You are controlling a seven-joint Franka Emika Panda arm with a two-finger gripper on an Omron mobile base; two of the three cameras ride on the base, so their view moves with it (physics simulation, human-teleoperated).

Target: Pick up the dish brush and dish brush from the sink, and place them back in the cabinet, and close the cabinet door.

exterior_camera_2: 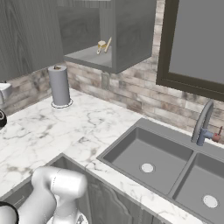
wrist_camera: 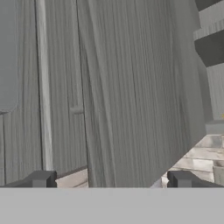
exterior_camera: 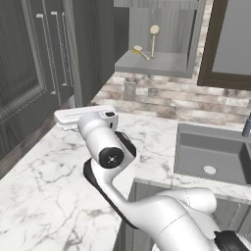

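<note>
Dish brushes, two of them, sit inside the open cabinet (exterior_camera: 162, 63) on its flat grey shelf: one dish brush (exterior_camera: 154, 37) stands with its round head up, leaning at the back wall, the other dish brush (exterior_camera: 140, 52) lies beside it on the shelf. Both are well above and beyond the end effector (wrist_camera: 111, 180), which faces the cabinet door (wrist_camera: 140, 96) up close with its fingers (wrist_camera: 41, 179) spread wide apart and nothing between them. One sink (exterior_camera_2: 162, 162) lies off to the side in the marble worktop (exterior_camera_2: 52, 127); its two basins hold one white drain disc each. One paper towel roll (exterior_camera_2: 59, 85) stands on the worktop under the cabinet.
</note>
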